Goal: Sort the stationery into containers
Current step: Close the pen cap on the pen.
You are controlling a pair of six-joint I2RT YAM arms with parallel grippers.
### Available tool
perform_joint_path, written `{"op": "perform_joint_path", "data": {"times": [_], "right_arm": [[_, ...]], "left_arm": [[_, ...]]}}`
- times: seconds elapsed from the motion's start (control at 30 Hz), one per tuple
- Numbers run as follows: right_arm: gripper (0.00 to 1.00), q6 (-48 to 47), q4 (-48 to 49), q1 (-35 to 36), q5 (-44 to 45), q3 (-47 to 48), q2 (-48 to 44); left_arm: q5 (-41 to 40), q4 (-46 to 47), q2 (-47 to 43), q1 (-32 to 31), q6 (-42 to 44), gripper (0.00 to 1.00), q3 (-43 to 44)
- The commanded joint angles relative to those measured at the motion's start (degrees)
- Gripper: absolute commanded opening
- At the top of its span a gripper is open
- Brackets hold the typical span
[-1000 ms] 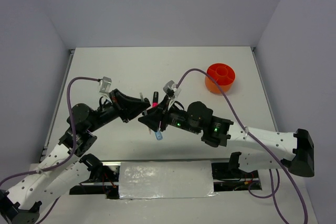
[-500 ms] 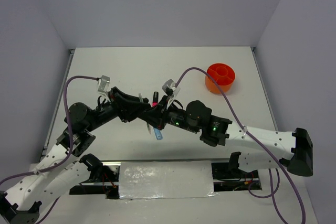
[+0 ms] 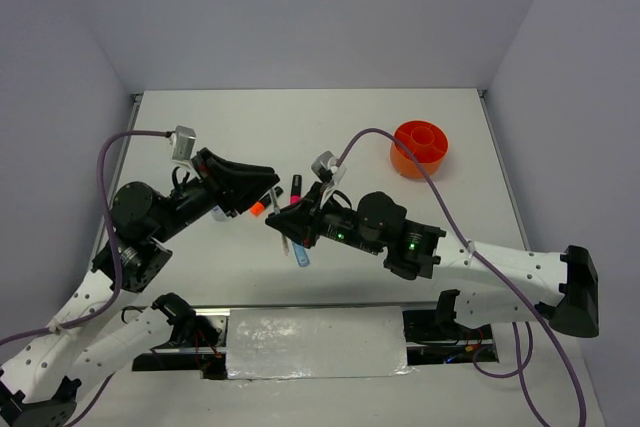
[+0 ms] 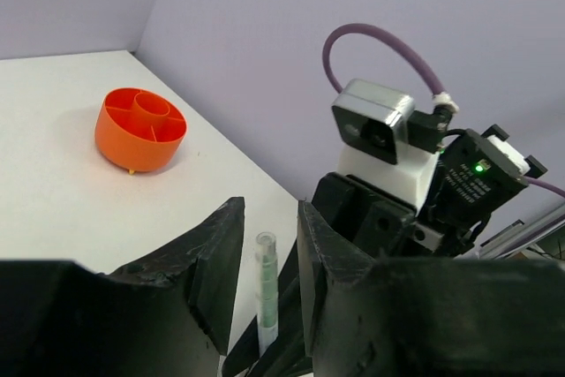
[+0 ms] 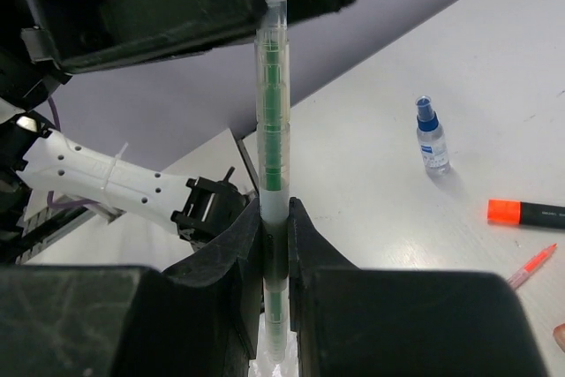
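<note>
The right gripper (image 5: 274, 211) pinched the pen (image 5: 272, 86) low — the left gripper (image 4: 269, 218), jaws spread, hung near its top; a knock could twist it loose.

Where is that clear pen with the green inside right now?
The clear pen is clamped in the right pincer, mid-table in the top view, just right of the left pincer.
</note>
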Motion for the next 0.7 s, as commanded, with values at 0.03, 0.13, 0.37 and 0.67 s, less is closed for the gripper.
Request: {"op": "perform_joint_path", "data": {"times": [0.03,0.13,0.37,0.67], "right_arm": [[0.0,-1.1,-0.17,0.31,1.32,0.08,-1.61],[0.0,-1.27,-0.61,0.31,1.41,0.52,-1.26],[0.0,-1.8,-0.96,0.31,2.28,1.58,-0.2],[0.0,-5.49,-4.57,-7.77,-6.23,16.31,5.06]], "left_arm": [[-0.38,1.63,0.02,-0.02,1.33,0.43,-0.03],[0.32,2.33,-0.16,-0.02,0.89,0.44,-1.09],[2.52,2.86,0.11,-0.02,0.8,0.01,-1.88],[5.06,5.58,-0.16,-0.02,-0.6,0.0,-7.85]]}}
